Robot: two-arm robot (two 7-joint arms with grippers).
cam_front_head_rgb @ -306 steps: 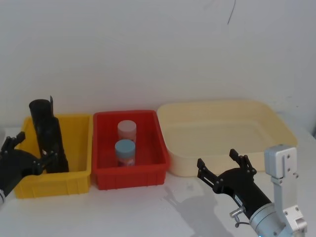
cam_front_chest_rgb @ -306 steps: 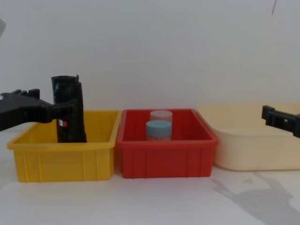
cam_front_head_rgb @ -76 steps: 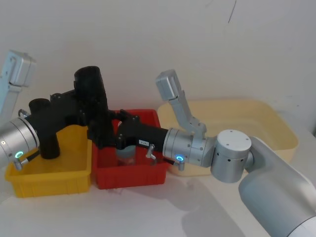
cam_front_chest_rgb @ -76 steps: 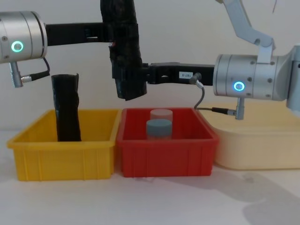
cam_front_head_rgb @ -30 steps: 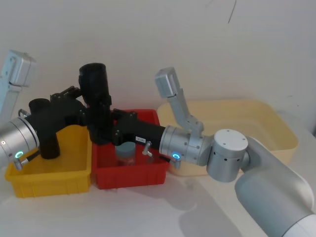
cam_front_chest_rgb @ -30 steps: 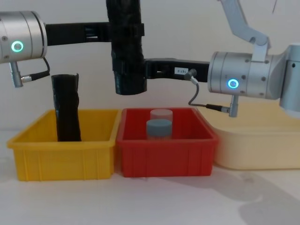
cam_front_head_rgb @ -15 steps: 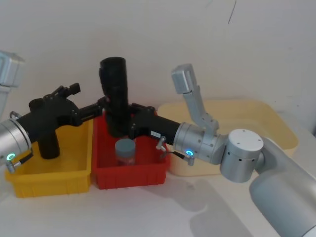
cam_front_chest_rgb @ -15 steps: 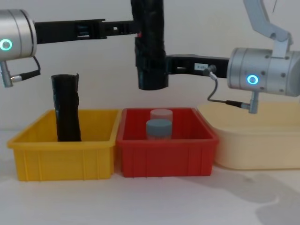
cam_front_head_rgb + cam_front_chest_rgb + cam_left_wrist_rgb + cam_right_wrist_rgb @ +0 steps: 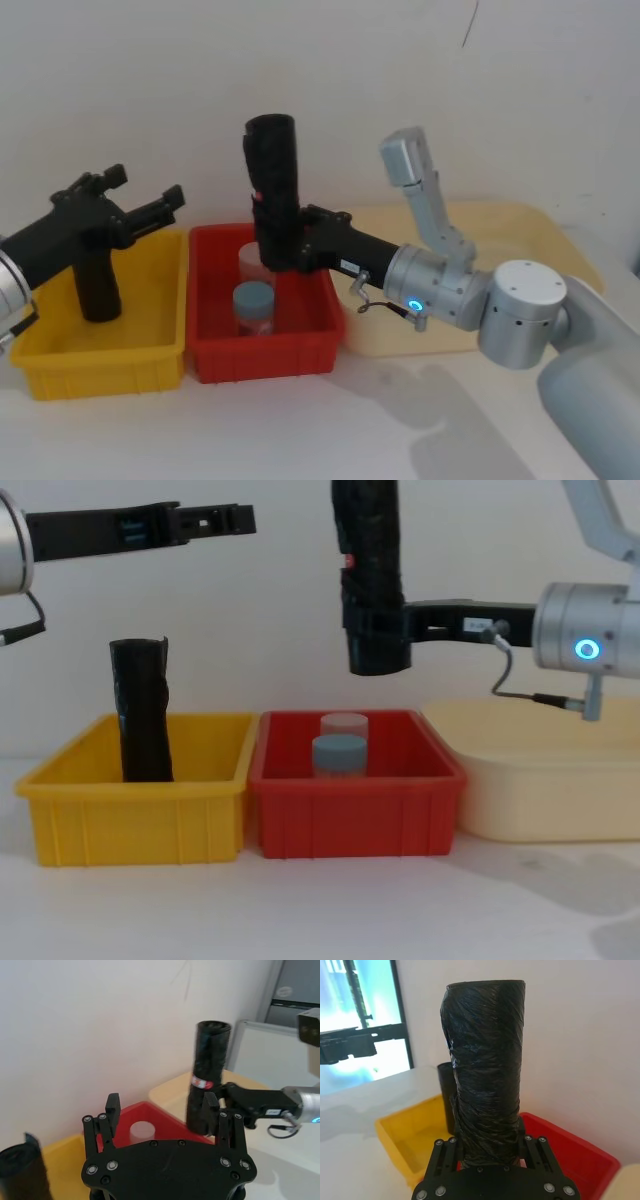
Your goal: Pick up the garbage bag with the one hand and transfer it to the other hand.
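My right hand (image 9: 288, 246) grasps the thick black crinkly plastic garbage-bag roll (image 9: 272, 185) near its base, upright above the red plastic bin (image 9: 262, 358). My left hand (image 9: 146, 190) is spread open, well apart. Roll judged light, glossy and slippery, compressible; hold mid-body, firmly.

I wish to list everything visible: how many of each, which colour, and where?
garbage bag: 1, black, upright above the red bin
slim roll: 1, black, standing in the yellow bin
yellow bin: 1, yellow, leftmost
red bin: 1, red, middle
tub: 1, cream, rightmost
blue-lidded jar: 1, blue lid, in red bin
pale jar: 1, pinkish, behind it
left gripper: 1, black, open, above yellow bin
right gripper: 1, black, shut on garbage bag
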